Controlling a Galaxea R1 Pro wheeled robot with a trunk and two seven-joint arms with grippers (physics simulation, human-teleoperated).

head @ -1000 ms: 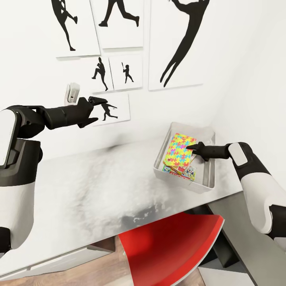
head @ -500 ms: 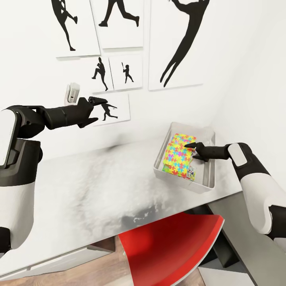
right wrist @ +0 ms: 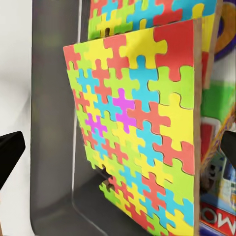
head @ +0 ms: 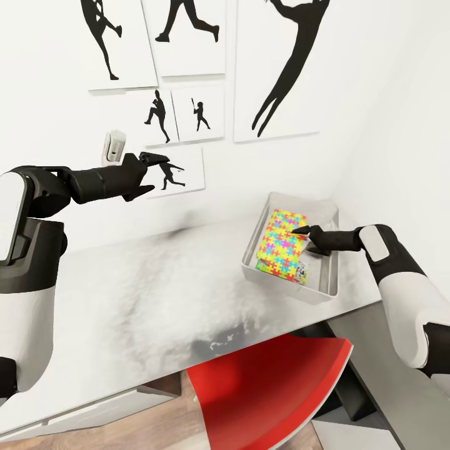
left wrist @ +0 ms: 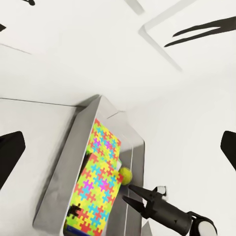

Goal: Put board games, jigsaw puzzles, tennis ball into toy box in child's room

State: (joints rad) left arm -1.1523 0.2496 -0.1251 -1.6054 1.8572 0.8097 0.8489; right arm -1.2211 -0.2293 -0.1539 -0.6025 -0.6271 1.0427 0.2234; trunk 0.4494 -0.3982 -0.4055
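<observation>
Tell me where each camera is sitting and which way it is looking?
Head view: sits on the robot's head, looking forward and down at the table and wall prints; both arms show, with the left gripper and right gripper.
Left wrist view: sits on the raised left arm, looking down on the toy box; its dark fingers show at the edges.
Right wrist view: sits near the right gripper, facing the top jigsaw puzzle up close.
All three share that puzzle; the left wrist view also shows the tennis ball.

two jigsaw puzzles point(left wrist: 98, 182); one tennis ball point(left wrist: 126, 174); one toy box point(left wrist: 64, 172)
</observation>
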